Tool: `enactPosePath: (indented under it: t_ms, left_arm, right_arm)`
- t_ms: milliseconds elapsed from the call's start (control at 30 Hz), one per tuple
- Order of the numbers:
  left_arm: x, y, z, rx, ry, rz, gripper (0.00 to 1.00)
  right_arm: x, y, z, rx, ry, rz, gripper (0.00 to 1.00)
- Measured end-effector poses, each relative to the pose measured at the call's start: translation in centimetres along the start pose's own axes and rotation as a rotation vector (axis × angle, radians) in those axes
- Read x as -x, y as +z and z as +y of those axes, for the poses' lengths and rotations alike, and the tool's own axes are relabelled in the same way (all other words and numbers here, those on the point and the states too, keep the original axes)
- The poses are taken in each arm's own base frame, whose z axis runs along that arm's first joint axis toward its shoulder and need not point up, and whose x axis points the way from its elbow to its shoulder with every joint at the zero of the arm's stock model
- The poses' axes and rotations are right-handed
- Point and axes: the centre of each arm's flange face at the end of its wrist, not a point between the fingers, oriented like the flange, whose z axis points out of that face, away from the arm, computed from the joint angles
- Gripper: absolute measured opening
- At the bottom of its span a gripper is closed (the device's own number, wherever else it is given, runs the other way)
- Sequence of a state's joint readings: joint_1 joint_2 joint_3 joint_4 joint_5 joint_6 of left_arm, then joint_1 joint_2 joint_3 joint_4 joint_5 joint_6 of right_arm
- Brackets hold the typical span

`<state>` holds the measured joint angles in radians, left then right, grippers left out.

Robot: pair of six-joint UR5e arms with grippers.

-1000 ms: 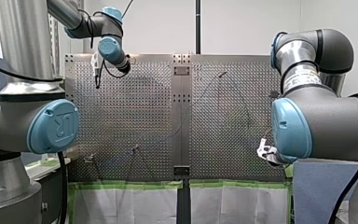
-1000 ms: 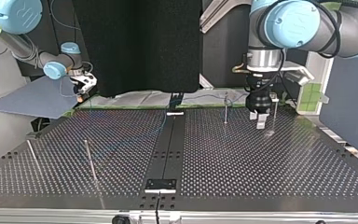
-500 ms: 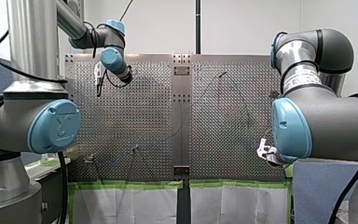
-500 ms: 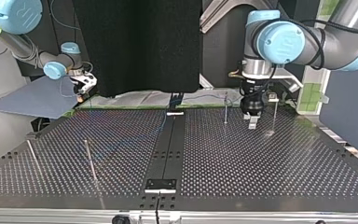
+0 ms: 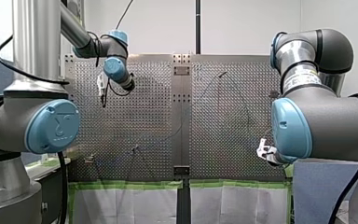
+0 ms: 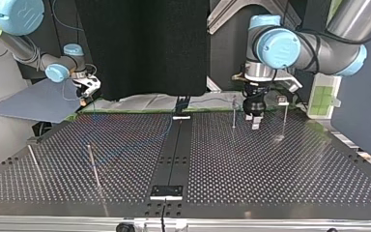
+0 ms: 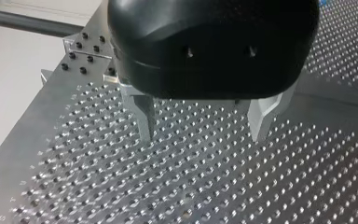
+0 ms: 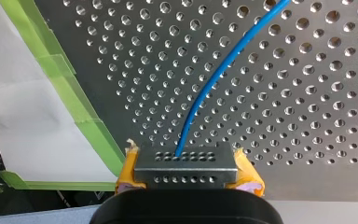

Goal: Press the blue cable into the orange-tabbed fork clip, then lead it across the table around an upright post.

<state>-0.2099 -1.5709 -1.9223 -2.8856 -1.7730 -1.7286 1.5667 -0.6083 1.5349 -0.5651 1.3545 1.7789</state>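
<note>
The blue cable (image 8: 213, 80) runs from my right gripper (image 8: 186, 158) out over the perforated table (image 8: 307, 116). That gripper, with yellow pads, is shut on the cable's end at the table's edge, at the top view's left back (image 6: 88, 90). My left gripper (image 7: 203, 133) hangs just above the plate with its metal fingers (image 7: 143, 116) open and nothing between them. In the top view it (image 6: 254, 122) stands between an upright post (image 6: 233, 112) and a small clip on a stalk (image 6: 283, 101). I cannot make out the clip's orange tab.
Two more thin posts (image 6: 92, 165) (image 6: 33, 159) lean up from the plate at the top view's left. A dark centre strip (image 6: 174, 154) divides the two plates. Green tape (image 8: 79, 107) and white cloth border the table's edge by my right gripper.
My left gripper has moved leftward in the top view, from beside the clip towards the post and the table's middle. My right arm has stayed still with the cable.
</note>
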Motion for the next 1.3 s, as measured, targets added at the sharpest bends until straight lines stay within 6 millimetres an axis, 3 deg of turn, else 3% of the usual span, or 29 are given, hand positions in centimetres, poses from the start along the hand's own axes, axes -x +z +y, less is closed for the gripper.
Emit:
enactPosePath:
  t_ms: [800,1300]
  left_arm:
    - [-8.7,-5.0,-0.6,-0.01,-0.067,-0.006,1.0]
    - [-9.4,-5.2,-0.7,-0.033,-0.102,-0.1,1.0]
  right_arm:
    - [0.1,0.0,-0.2,0.004,-0.003,0.002,0.0]
    - [0.1,0.0,-0.2,0.005,-0.007,0.001,0.0]
